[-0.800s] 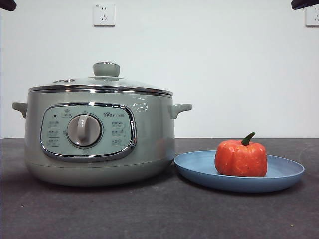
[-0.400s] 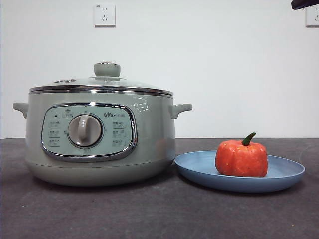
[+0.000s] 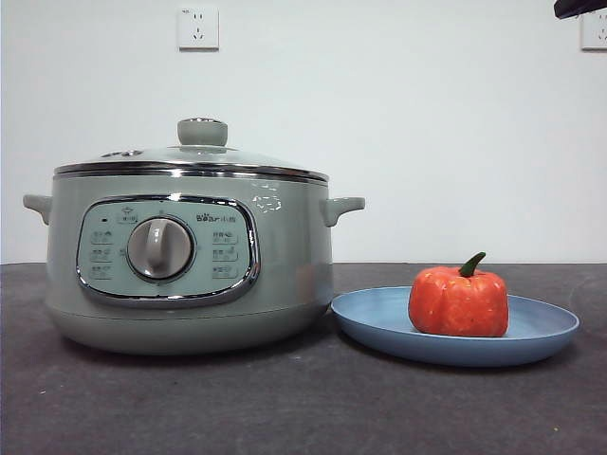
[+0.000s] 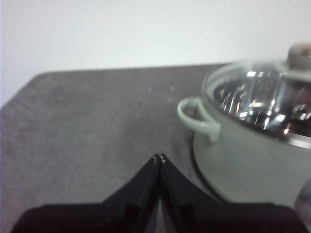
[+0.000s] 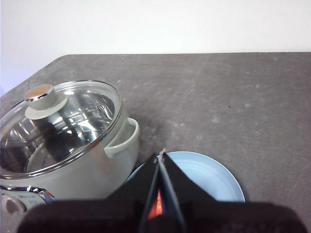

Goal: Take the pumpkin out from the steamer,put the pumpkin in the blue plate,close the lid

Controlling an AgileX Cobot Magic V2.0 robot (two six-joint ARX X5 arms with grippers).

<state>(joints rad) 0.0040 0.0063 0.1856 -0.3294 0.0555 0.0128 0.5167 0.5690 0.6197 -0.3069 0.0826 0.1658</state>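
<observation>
The sage-green steamer (image 3: 190,256) stands on the left of the table with the glass lid (image 3: 190,156) seated on it, knob up. The orange-red pumpkin (image 3: 459,300) sits upright on the blue plate (image 3: 541,334) to the steamer's right. My left gripper (image 4: 159,158) is shut and empty, raised above the table beside the steamer (image 4: 252,145) and its lid (image 4: 265,99). High above the blue plate (image 5: 209,174) my right gripper (image 5: 161,154) is shut and empty; a sliver of the pumpkin (image 5: 154,209) shows behind its jaws. The steamer (image 5: 73,145) and lid (image 5: 63,121) lie beside it.
A dark grey table (image 3: 303,408) runs to a white wall with two sockets (image 3: 198,27). A black arm tip (image 3: 580,8) shows at the top right corner of the front view.
The black arm tip at the front view's top left corner has gone out of view. The steamer, lid, pumpkin and plate stay put.
</observation>
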